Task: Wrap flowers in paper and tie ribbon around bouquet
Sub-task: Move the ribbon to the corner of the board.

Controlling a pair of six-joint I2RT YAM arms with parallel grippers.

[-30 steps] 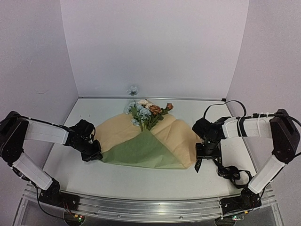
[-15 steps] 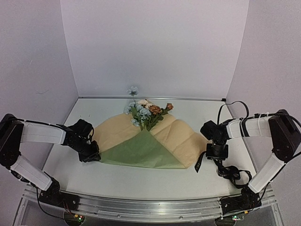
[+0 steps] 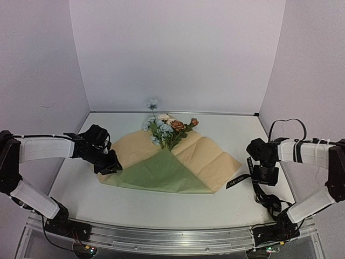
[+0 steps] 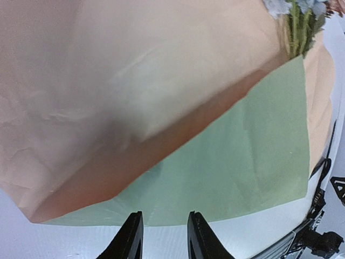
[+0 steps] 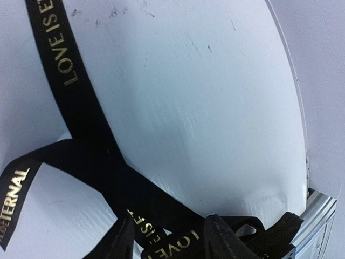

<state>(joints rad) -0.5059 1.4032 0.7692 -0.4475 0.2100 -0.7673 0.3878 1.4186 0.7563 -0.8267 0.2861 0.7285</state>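
The paper [image 3: 161, 174] lies mid-table, its olive-green flap folded over the tan side. The flowers [image 3: 167, 128] stick out at its far edge, and their stems show in the left wrist view too [image 4: 299, 32]. My left gripper [image 3: 112, 166] is at the paper's left corner. Its jaws [image 4: 164, 216] are open, and the green paper [image 4: 242, 162] edge lies just beyond the tips with nothing between them. My right gripper [image 3: 264, 177] is right of the paper. Its jaws [image 5: 172, 226] stand apart, and strands of the black lettered ribbon [image 5: 81, 124] cross the gap. One ribbon [image 3: 237, 182] tail trails left toward the paper.
A single pale blue bloom [image 3: 152, 103] lies by the back wall. Black loops [image 3: 267, 200] are piled on the table near the right arm's base. The table's metal front rail [image 5: 318, 216] runs close to the right gripper. Walls close in on three sides.
My left gripper has opened, let go of the paper's left corner and shifted slightly right. My right gripper has moved right, away from the paper, and the ribbon tail now stretches out behind it.
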